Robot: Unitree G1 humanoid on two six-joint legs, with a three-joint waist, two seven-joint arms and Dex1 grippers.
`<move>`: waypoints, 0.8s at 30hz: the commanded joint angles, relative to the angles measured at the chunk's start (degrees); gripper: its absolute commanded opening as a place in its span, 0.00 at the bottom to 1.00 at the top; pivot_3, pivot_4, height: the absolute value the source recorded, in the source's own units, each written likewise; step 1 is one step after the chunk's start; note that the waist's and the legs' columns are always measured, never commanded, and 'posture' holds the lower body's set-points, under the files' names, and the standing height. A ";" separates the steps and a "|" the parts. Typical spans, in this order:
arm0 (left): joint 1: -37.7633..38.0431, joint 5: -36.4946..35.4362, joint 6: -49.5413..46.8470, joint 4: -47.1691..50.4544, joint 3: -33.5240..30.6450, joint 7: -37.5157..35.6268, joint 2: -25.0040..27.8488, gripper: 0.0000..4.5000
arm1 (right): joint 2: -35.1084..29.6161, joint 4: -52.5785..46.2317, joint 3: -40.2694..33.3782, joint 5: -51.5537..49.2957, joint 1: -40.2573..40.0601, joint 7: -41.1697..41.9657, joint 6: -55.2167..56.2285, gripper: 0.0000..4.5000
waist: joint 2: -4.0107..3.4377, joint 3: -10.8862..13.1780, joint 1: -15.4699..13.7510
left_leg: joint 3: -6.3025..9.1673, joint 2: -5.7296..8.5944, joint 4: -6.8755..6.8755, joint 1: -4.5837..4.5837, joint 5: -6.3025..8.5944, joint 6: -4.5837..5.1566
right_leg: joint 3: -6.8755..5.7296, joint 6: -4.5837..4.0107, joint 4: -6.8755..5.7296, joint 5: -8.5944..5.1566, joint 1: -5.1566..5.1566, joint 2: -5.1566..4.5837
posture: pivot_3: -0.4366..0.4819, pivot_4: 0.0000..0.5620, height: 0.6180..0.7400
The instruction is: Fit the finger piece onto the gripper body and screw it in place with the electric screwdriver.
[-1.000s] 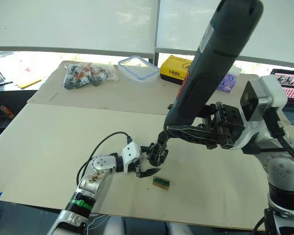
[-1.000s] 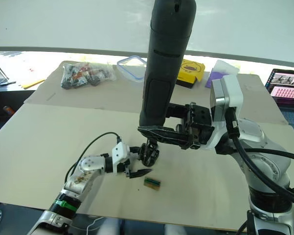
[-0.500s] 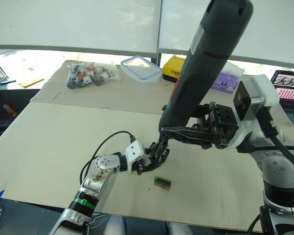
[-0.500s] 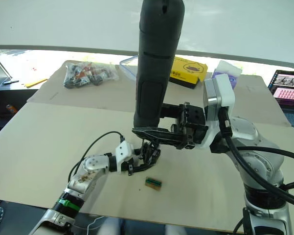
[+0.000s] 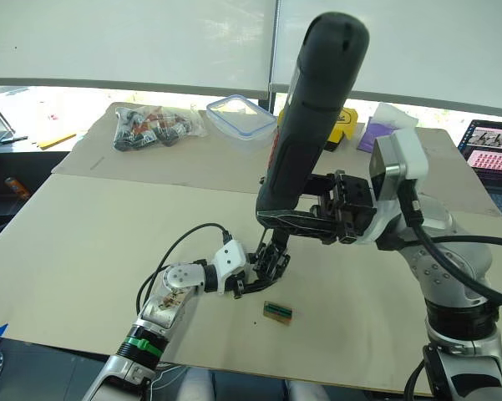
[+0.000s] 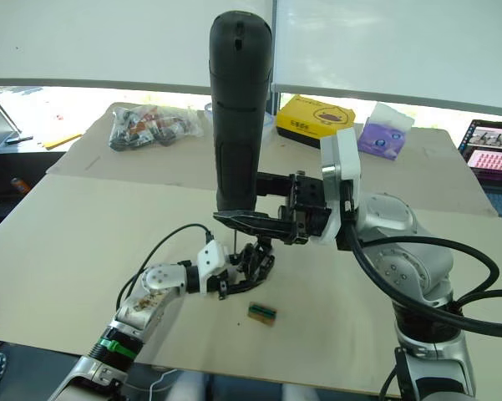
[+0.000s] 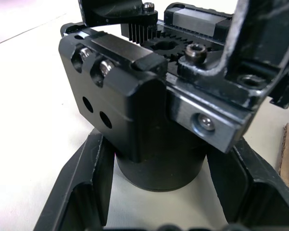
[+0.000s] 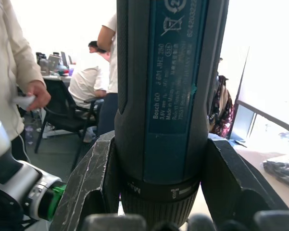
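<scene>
**Q:** What had just changed?

**A:** I had brought the screwdriver nearer upright over the half second before; a second before, it leaned well to the right. My right gripper was clenched round its lower barrel (the right wrist view showed both fingers pressed to the casing).

**Q:** And the body?

**A:** The body stood on the table, its round base grasped between the fingers of my left gripper. The bit ran down to its top; I could not tell whether it sat in a screw. A second before, my left gripper was still open beside the body; now I could not tell the finger piece apart from the body, so I judged it fitted and driving due.
</scene>
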State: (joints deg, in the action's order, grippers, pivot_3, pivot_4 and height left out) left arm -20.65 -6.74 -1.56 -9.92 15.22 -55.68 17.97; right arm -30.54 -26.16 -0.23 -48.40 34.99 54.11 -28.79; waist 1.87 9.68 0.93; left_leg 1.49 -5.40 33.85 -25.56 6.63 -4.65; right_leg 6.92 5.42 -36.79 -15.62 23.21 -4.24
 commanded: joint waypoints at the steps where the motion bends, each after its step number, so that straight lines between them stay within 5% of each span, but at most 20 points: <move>1: 0.74 0.56 -0.74 0.00 1.37 -0.65 0.56 0.51 | 0.63 -0.60 -0.80 1.03 -0.17 1.29 3.24 0.43 | 0.00 0.00 -0.01 | 0.00 0.00 0.00 0.00 0.00 0.00 | 0.00 0.00 0.00 0.00 0.00 0.00 | 0.48 0.27 1.00; 24: 0.88 0.48 -1.53 0.45 1.32 -0.36 0.91 0.51 | 3.41 0.07 1.81 5.75 -0.09 1.46 3.02 0.43 | 0.00 0.00 0.07 | 0.00 0.00 -0.01 0.00 0.00 0.00 | 0.00 0.01 -0.01 -0.01 0.01 0.00 | 0.48 0.27 1.00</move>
State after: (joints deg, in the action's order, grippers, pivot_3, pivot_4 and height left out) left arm -20.52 -6.81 -1.88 -9.67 15.28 -55.56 18.29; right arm -27.56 -25.02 2.23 -42.60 33.22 56.00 -27.55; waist 1.87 9.67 1.00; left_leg 1.49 -5.40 33.85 -25.56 6.63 -4.65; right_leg 6.92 5.43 -36.80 -15.62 23.21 -4.24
